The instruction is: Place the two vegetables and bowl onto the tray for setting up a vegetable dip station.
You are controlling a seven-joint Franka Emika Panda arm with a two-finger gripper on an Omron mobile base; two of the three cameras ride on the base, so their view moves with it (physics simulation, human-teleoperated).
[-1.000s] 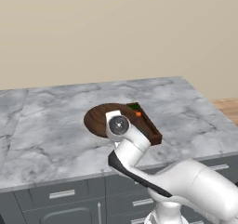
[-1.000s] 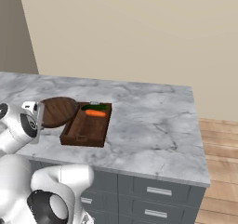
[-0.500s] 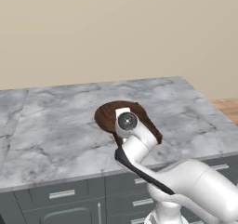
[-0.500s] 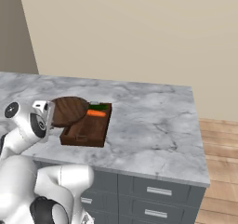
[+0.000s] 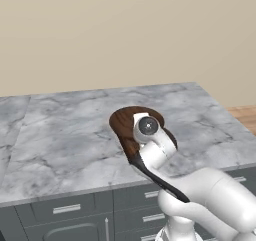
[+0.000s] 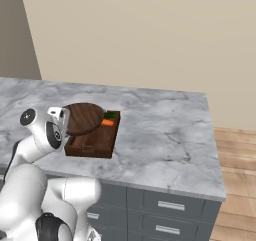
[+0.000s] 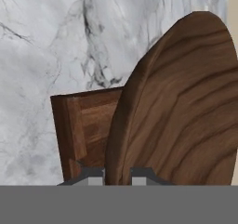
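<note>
My gripper is shut on the rim of the bowl, a wide dark brown wooden bowl held tilted on edge in the hand view. In the right base view the bowl hangs over the left end of the tray, with the gripper at its left rim. The two vegetables lie at the tray's far end: an orange carrot stick and a dark green piece. Part of the tray shows under the bowl. From the left base view, my white wrist covers part of the bowl.
The tray sits mid-way along a grey marble counter with drawers below its front edge. A beige wall rises behind. Wooden floor lies past the counter's right end.
The arm has carried the bowl rightwards, from the counter left of the tray to above the tray's left end. The bowl stays in the shut gripper.
</note>
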